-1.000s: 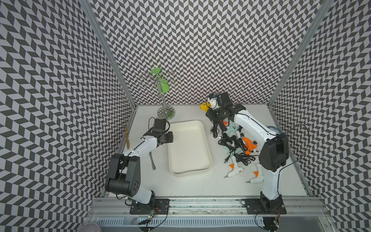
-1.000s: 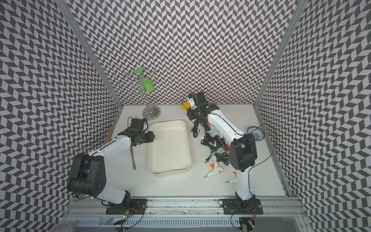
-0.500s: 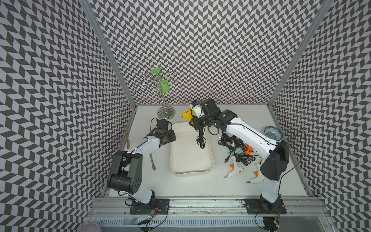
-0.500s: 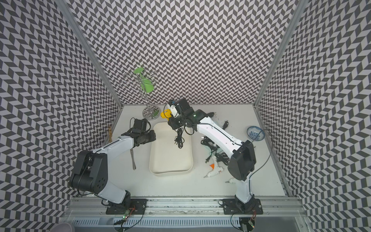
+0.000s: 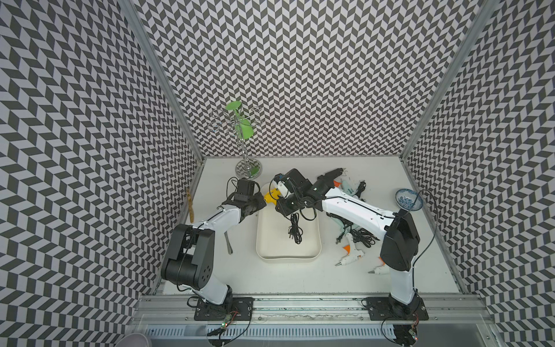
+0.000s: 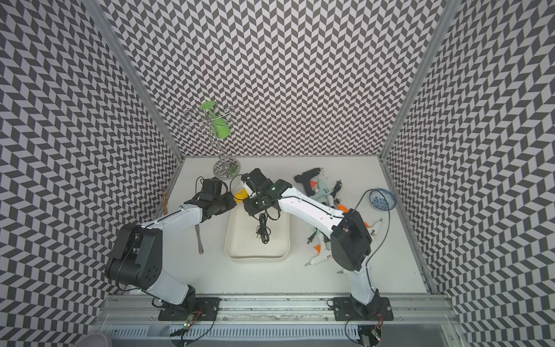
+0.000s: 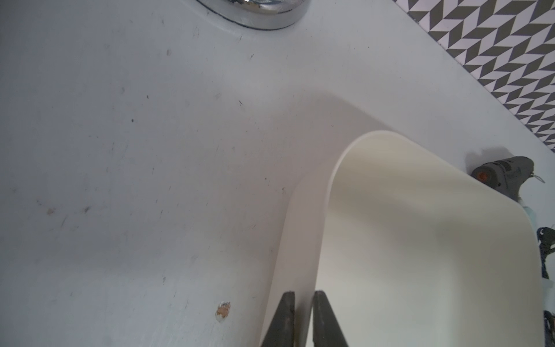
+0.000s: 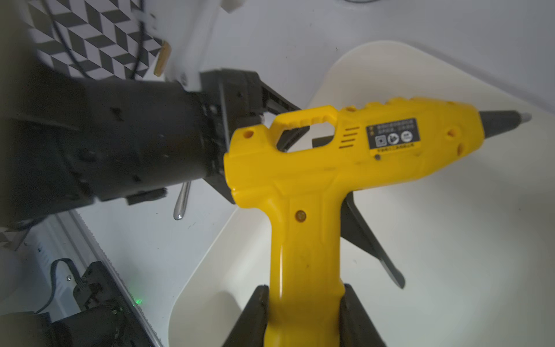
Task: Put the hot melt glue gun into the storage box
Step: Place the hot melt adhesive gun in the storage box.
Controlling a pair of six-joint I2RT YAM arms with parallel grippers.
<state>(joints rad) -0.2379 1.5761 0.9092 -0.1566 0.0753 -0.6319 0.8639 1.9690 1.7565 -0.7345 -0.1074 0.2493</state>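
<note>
Now we see our right end effector [image 8: 303, 290] clamping the yellow hot melt glue gun [image 8: 345, 156] by its handle, with the storage box [image 5: 288, 257] beneath it. Our left end effector [image 7: 304, 296] pinches the box's rim nearby.

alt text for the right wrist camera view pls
The right gripper clamps the handle of a yellow plastic hot melt glue gun, held over a cream-white shallow plastic storage box. The gun's dark nozzle points across the box; white tabletop surrounds it.

At least five glue guns [image 5: 351, 258], one storage box [image 5: 276, 240], one bowl [image 5: 399, 199]
</note>
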